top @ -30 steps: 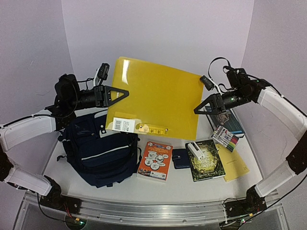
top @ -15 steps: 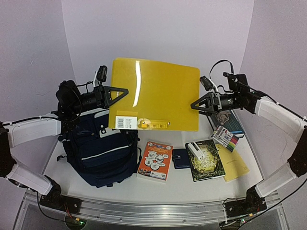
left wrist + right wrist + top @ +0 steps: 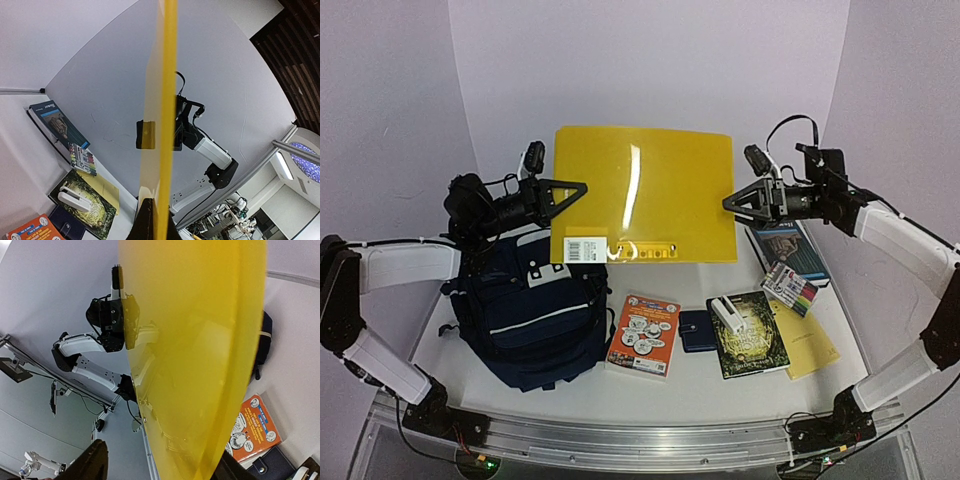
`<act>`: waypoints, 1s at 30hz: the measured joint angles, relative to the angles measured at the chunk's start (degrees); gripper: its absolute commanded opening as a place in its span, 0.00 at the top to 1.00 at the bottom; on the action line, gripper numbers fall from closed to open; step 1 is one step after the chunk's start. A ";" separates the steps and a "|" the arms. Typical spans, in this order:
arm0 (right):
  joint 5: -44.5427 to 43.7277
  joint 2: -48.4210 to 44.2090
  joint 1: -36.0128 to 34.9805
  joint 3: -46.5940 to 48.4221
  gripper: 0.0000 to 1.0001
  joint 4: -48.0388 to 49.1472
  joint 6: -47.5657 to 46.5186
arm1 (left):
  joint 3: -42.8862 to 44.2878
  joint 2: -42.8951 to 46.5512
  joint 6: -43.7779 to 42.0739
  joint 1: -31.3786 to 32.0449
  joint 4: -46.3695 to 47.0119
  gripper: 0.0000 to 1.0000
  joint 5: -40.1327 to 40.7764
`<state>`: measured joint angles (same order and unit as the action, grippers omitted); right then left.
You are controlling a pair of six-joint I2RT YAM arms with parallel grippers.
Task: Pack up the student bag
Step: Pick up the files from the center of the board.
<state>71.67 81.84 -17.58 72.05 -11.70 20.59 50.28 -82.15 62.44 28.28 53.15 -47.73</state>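
Observation:
A large yellow plastic folder (image 3: 645,195) hangs upright in the air above the back of the table. My left gripper (image 3: 575,190) is shut on its left edge; the left wrist view shows the folder (image 3: 165,100) edge-on, rising from between the closed fingers (image 3: 145,225). My right gripper (image 3: 732,200) straddles the folder's right edge. In the right wrist view the folder (image 3: 200,340) lies against the right finger, and the left finger (image 3: 95,462) stands apart from it. The navy student bag (image 3: 535,320) lies below the left gripper, its top under the folder's lower left corner.
In front of the folder lie an orange booklet (image 3: 644,335), a small navy wallet (image 3: 697,330), and a dark book (image 3: 755,345) with a white stapler (image 3: 725,312) on it. A yellow sheet (image 3: 812,350), a marker pack (image 3: 790,287) and a blue book (image 3: 785,245) lie at the right.
The folder has swung from a tilted slant to upright and level. Both grippers have shifted with it, and the right jaws have opened around its right edge.

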 measured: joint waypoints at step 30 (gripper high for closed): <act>-3.15 2.47 2.54 0.02 1.00 0.00 5.49 | 13.30 8.02 -24.45 0.08 -57.82 0.12 16.76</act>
<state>68.52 84.31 -15.04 72.07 -11.70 26.08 63.58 -74.13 38.00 28.36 -4.68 -30.97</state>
